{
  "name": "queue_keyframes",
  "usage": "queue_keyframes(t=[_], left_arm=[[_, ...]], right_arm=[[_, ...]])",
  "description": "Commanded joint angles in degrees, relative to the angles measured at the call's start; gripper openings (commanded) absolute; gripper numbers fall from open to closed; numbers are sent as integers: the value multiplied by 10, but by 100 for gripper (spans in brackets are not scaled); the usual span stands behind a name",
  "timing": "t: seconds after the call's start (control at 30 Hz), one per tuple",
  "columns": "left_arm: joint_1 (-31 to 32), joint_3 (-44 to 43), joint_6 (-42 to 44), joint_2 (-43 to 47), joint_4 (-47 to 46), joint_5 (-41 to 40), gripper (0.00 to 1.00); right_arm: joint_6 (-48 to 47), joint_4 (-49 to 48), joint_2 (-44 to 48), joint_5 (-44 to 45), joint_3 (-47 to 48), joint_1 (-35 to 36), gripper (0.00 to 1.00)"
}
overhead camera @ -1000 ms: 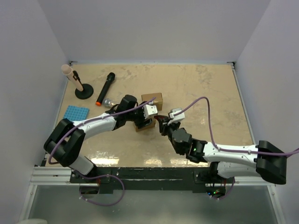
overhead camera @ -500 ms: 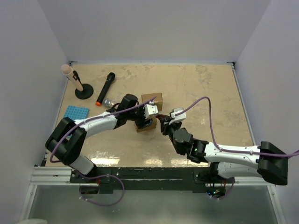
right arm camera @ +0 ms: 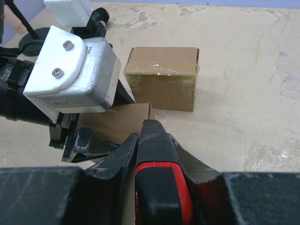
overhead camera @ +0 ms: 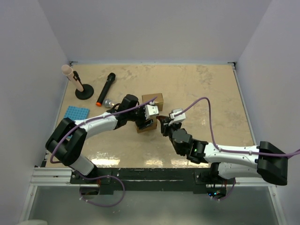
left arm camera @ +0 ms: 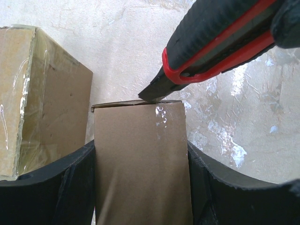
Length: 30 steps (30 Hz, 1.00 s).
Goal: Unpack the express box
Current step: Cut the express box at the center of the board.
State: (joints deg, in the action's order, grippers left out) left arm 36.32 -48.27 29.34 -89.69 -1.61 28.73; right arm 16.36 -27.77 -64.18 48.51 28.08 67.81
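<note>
The express box, small plain brown cardboard, sits clamped between the black fingers of my left gripper near the table's middle. My right gripper is shut on a red-and-black utility knife. The knife's tip rests at the box's far top edge. From above, the right gripper stands just right of the box and the left gripper comes in from the left.
A second cardboard box, wrapped in clear tape, stands just behind the held one. At the back left lie a black microphone, a black round stand with a pinkish handle and a blue studded plate.
</note>
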Motion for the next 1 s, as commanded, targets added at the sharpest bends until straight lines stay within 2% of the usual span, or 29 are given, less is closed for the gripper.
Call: queue_keyframes(t=[0.0, 0.5, 0.97], left_arm=[[3, 13, -11, -21, 69, 12, 0], [-5, 8, -32, -22, 46, -26, 0], [-9, 3, -31, -31, 47, -25, 0]], right_arm=[[8, 0, 4, 4, 19, 0, 0], [67, 122, 15, -55, 53, 1, 0], [87, 174, -1, -101, 65, 0, 0]])
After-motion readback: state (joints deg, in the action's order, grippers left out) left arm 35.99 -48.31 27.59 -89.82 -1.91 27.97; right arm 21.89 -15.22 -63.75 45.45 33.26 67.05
